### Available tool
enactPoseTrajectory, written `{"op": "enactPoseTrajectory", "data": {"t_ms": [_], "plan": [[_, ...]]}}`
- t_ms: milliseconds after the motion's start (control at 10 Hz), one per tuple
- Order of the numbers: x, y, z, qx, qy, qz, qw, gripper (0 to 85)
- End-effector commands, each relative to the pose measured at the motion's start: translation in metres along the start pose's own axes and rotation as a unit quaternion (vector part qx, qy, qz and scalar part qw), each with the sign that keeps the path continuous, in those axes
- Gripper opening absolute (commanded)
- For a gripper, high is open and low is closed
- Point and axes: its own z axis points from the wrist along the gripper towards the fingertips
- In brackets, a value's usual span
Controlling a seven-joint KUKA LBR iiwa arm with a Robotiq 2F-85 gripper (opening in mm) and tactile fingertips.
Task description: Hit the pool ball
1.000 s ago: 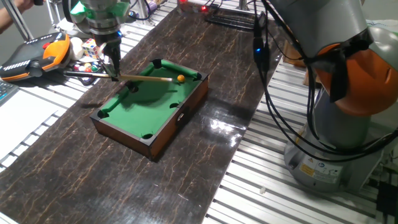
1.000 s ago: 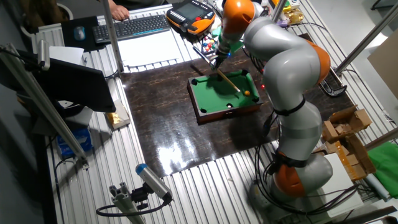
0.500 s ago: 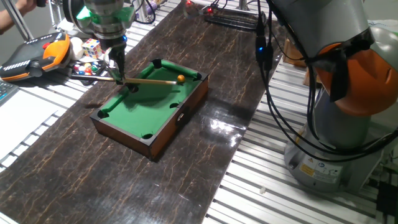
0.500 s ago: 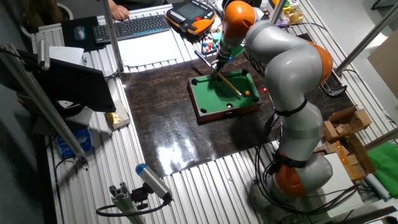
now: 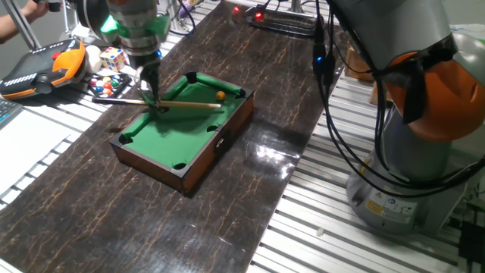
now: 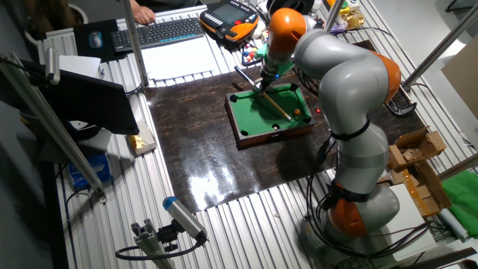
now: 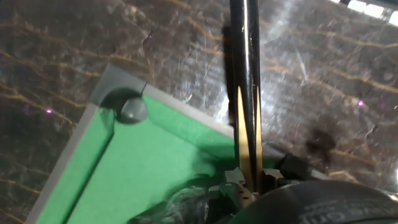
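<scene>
The pool ball is a tiny orange ball on the green felt of the mini pool table, near its far right corner. It also shows in the other fixed view. My gripper hangs over the middle of the table's far left long side, shut on a thin wooden cue stick that lies level across the felt. The cue tip ends close beside the ball, on its near side; I cannot tell if they touch. In the hand view the cue runs from the fingers out over the rail and the dark table top; the ball is out of view there.
A tray of coloured balls, a Rubik's cube and an orange teach pendant lie left of the pool table. The robot's base and cables stand at the right. A keyboard lies at the back.
My gripper has moved right along the pool table's far side, carrying the cue, so the tip has advanced level with the ball. The ball stays in the same spot.
</scene>
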Motion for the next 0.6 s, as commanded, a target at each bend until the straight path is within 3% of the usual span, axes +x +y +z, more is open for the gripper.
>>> {"op": "enactPoseTrajectory", "data": {"t_ms": [0,500], "plan": [[0.0003,-0.0002,0.0006,0.001,0.004,0.0,1.0,4.0],[0.0044,0.0039,0.009,0.01,-0.001,0.0,1.0,9.7]]}}
